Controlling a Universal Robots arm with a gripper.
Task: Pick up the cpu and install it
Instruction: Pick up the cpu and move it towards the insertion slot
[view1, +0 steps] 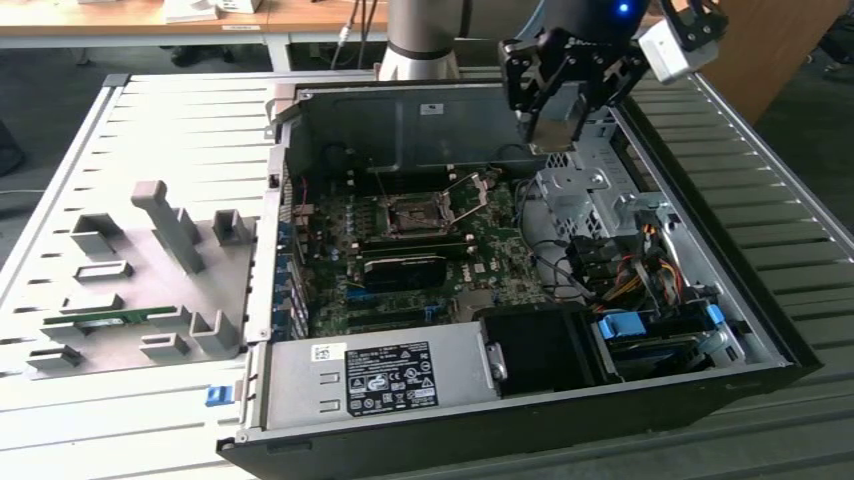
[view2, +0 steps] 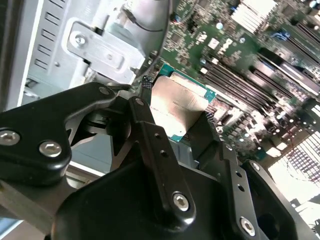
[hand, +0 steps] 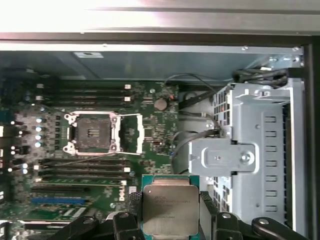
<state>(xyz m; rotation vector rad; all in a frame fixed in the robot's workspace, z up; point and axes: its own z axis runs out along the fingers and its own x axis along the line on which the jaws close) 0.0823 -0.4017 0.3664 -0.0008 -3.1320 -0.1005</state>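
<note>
Above the case (view1: 400, 120), tool (view1: 553, 135) clamps cpu (hand: 170, 209).

The arm (view1: 424, 40) is a smooth silver-grey tube. Its head (view1: 574, 60) is black and blocky, with a small blue light (view1: 622, 9) glowing on top. A white box (view1: 678, 48) is fixed to the head's side, on the exterior view's right. In the second wrist view the jaws are matt black, built of flat bars and rounded links (view2: 50, 125). They are pinned with shiny silver screws (view2: 181, 201), several of them with hex sockets.
</note>
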